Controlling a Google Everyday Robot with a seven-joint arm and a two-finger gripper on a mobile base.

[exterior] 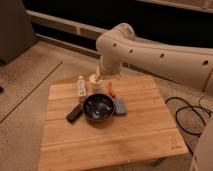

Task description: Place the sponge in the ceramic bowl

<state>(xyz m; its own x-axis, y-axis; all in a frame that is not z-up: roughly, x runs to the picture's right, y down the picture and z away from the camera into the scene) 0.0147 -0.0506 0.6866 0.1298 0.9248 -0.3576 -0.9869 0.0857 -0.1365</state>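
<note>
The ceramic bowl, dark and glossy, sits near the middle of the wooden table. The small blue-grey sponge lies on the table, touching or almost touching the bowl's right rim. My white arm comes in from the right and bends down at the table's far edge. Its gripper hangs behind the bowl, just above a round light jar, up and to the left of the sponge. Nothing shows in the gripper.
A flat black bar lies left of the bowl. A small white bottle stands behind it, and a thin orange-red item lies right of the jar. A black cable runs on the floor at the right.
</note>
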